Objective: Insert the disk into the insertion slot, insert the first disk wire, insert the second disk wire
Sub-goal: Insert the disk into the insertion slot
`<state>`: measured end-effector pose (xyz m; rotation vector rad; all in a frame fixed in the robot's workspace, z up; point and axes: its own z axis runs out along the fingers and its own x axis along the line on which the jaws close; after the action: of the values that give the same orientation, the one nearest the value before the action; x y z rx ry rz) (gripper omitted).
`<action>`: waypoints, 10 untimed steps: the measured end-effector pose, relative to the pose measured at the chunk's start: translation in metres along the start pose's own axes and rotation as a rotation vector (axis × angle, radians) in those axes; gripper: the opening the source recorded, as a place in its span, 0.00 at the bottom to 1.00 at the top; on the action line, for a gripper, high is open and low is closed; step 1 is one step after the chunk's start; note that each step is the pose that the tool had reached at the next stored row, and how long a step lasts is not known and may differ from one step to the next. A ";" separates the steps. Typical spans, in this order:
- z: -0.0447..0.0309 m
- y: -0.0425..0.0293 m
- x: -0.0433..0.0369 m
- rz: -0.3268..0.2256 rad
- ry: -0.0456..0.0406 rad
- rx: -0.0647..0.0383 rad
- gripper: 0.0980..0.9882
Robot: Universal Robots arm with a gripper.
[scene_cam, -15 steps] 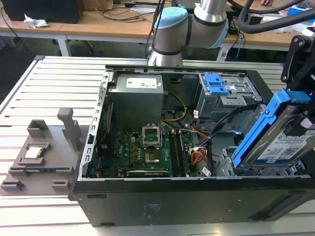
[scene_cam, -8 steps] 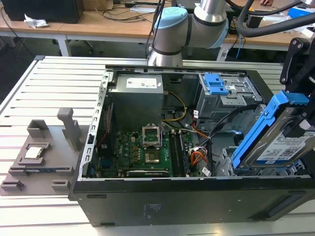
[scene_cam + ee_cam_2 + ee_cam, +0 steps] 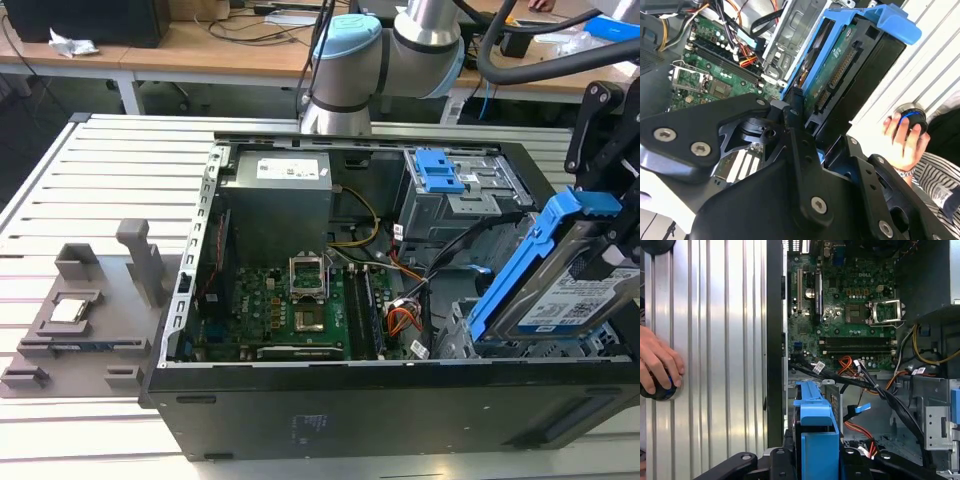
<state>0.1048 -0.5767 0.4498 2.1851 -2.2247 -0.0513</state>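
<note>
Disk (image 3: 575, 300) held tilted above the open computer case (image 3: 330, 415).
The gripper (image 3: 820, 125) clamps its fingers (image 3: 799, 145) on the disk's blue carrier, lower end near the insertion slot (image 3: 452, 332) at the exterior view's right; beyond lies the motherboard (image 3: 300, 310), and a person's hand (image 3: 902, 137) rests on the slatted surface (image 3: 100, 180).

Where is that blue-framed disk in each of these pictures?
Exterior view: the disk stands tilted above the case, at the exterior view's right.
Second wrist view: the disk shows its green circuit side inside the blue frame.
First wrist view: the disk is seen end on, blue frame foremost, beside the cables.
Shared landmark: the green motherboard.
</note>
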 end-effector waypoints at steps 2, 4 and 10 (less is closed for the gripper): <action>-0.0001 -0.0007 -0.0013 -0.001 -0.0191 0.000 0.30; 0.0000 -0.0018 -0.0026 -0.001 -0.0276 0.000 0.30; 0.0040 -0.0089 -0.0143 -0.001 -0.0290 -0.002 0.30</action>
<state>0.1137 -0.5626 0.4456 2.1984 -2.2373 -0.0860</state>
